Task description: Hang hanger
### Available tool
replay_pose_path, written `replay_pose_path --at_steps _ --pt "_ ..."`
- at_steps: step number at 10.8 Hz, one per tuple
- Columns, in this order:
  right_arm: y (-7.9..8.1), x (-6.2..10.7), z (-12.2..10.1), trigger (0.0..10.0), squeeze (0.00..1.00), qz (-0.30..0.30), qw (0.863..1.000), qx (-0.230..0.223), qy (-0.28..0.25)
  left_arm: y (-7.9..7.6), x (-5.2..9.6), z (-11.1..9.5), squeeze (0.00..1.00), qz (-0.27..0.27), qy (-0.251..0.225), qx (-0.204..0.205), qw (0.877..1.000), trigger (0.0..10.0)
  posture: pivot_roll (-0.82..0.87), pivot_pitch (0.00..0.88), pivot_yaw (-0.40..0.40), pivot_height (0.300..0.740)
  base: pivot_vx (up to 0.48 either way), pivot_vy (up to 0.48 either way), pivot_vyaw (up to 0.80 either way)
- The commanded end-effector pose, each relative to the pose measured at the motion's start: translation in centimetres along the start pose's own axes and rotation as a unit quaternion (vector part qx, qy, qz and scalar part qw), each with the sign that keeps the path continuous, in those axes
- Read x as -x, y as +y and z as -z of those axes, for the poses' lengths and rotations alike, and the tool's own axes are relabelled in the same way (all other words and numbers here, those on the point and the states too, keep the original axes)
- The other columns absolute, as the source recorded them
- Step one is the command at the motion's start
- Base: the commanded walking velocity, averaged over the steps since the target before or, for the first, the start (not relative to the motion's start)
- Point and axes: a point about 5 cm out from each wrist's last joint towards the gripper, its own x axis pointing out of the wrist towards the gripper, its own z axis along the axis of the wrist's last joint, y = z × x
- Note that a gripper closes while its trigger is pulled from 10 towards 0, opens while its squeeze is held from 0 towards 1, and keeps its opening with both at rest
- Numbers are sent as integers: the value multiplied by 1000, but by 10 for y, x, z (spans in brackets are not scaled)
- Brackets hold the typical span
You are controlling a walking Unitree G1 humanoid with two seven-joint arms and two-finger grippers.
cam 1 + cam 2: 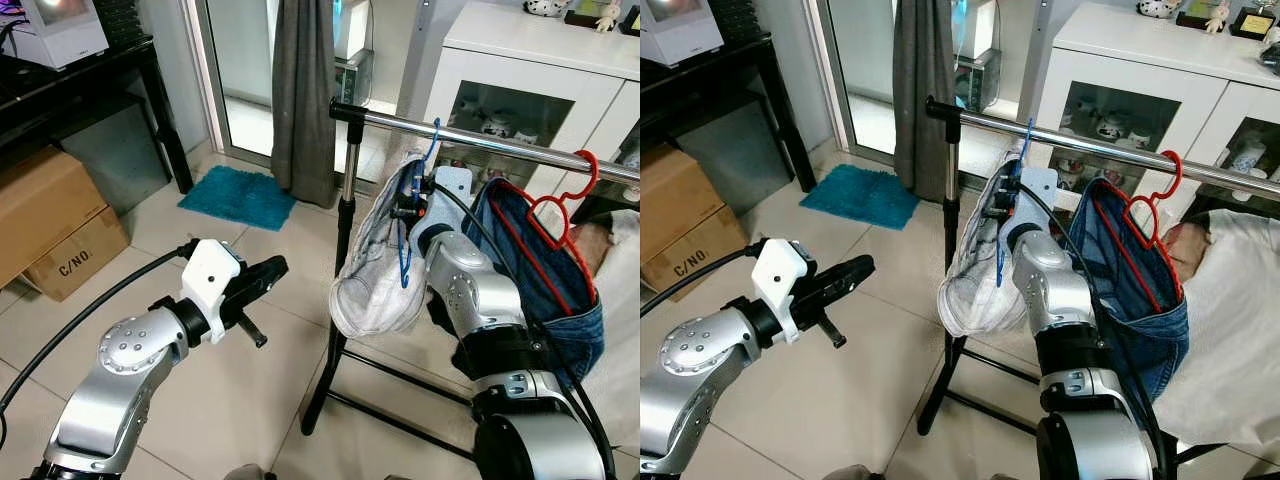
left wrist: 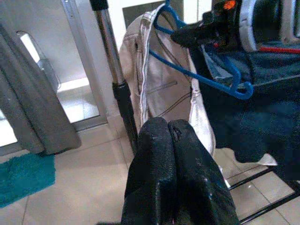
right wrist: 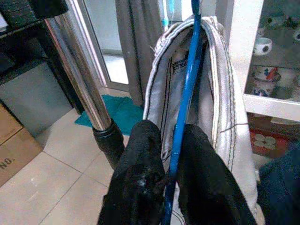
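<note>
STEP: hooking stage | right end effector [image 3: 171, 154] clamped on blue hanger [image 1: 405, 262] carrying pale garment [image 1: 375, 270], hook at rail [image 1: 480, 141], 1 o'clock | left end effector [image 2: 171, 140] together, idle, 9 o'clock | NEXT: seat hook, then release

"c/no." on the cardboard box [image 1: 75, 250] (nothing else legible).
</note>
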Motion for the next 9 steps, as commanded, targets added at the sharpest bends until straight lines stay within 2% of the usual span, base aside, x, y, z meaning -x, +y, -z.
replay_pose_path --at_steps 1,6,9 --pt "-3 2 -1 0 0 -2 1000 10 -13 3 2 2 0 -13 7 -8 1000 10000 15 0 15 740 0 0 0" --pt "-5 4 2 0 0 -2 999 27 -22 2 1 6 0 -29 12 -13 999 10000 15 0 5 740 0 0 0" --pt "-1 9 -14 0 0 -24 995 20 -89 1 3 4 0 -34 3 -13 999 10000 17 0 2 740 0 0 0"
